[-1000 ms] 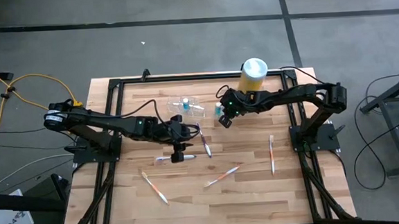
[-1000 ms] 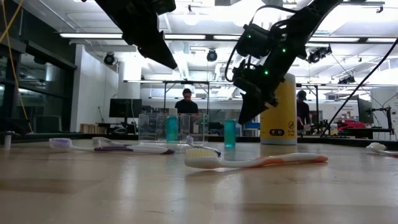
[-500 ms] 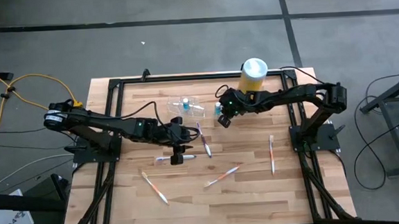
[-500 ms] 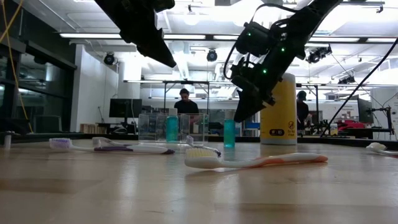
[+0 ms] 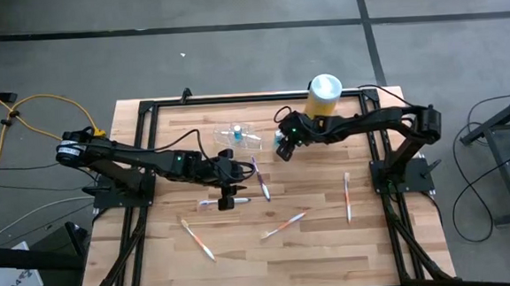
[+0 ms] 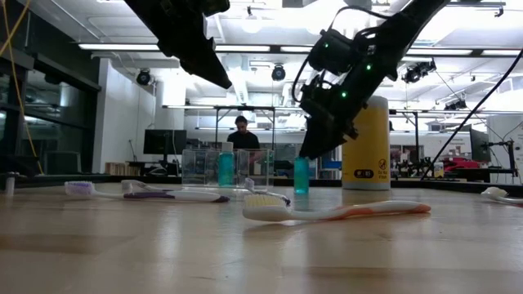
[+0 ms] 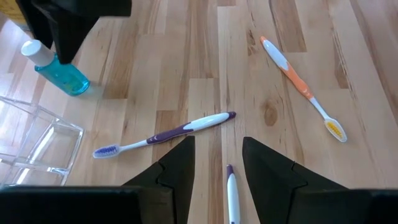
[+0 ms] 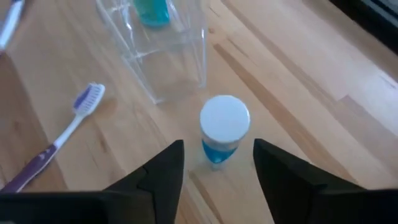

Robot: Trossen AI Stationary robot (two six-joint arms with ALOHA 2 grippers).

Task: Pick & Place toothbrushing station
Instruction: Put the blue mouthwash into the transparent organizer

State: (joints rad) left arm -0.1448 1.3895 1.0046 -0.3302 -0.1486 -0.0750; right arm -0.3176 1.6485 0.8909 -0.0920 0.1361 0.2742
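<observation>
The toothbrushing station (image 5: 238, 135), a clear holder, stands at the bench's (image 5: 314, 246) far middle, beside the blue bottle (image 8: 222, 132) under the right hand (image 8: 216, 163), fingers half open.

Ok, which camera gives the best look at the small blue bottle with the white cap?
The right wrist view: the small blue bottle sits large, just beyond that gripper's open fingers. The left wrist view shows it partly hidden, the low view sideways, the high view tiny.

right hand (image 8: 214, 165) now open, nearer bottle (image 8: 224, 127)
</observation>
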